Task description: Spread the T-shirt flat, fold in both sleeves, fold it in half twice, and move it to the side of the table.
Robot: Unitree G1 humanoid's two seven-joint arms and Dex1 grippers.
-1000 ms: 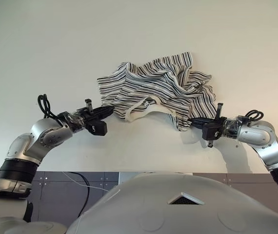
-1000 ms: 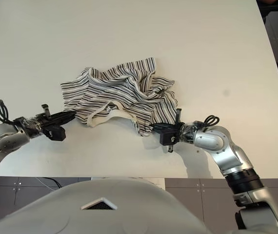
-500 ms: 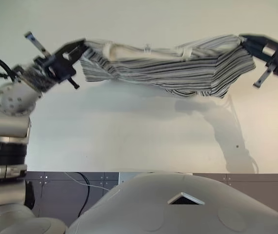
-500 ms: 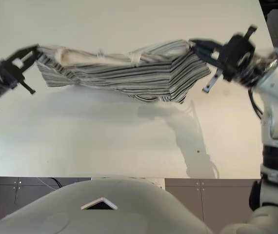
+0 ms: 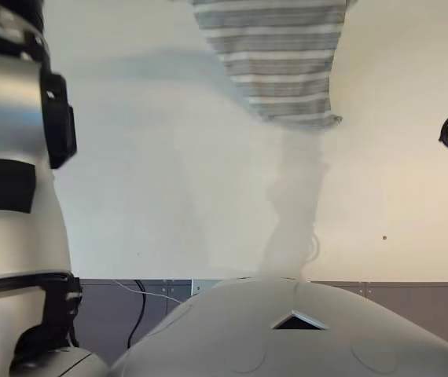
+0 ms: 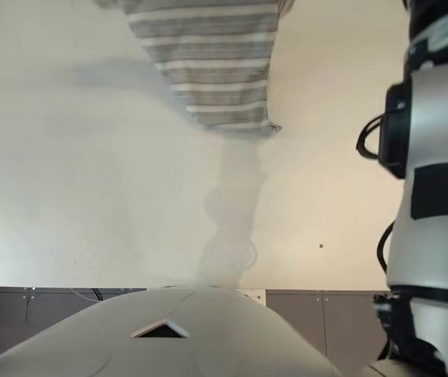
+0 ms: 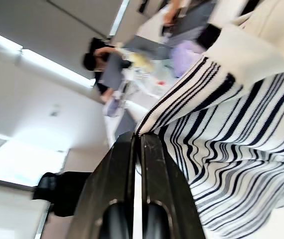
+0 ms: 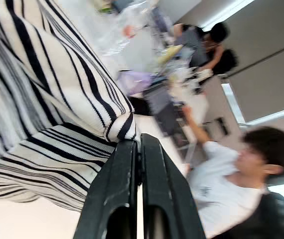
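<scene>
Left wrist view puts us right at the pinch: the left gripper has its two black fingers pressed together with no gap, and a striped edge of the T-shirt is caught at their tips. From there the cloth falls away from the fingers in loose folds. It is white with thin dark stripes and has a plain cream band along one border. We find the same on the other arm: the right gripper is closed tight, and a folded, striped corner of the T-shirt sits clamped at the ends of its fingers, the rest bunching off to one side.

From the head, we see the T-shirt held up in the air, clear of the white table. Its lower part hangs down from the top edge of the picture as a striped panel, narrowing to a free bottom edge that touches nothing. It hangs roughly midway between the two arms — the left arm upright at one side, the right arm at the other.
</scene>
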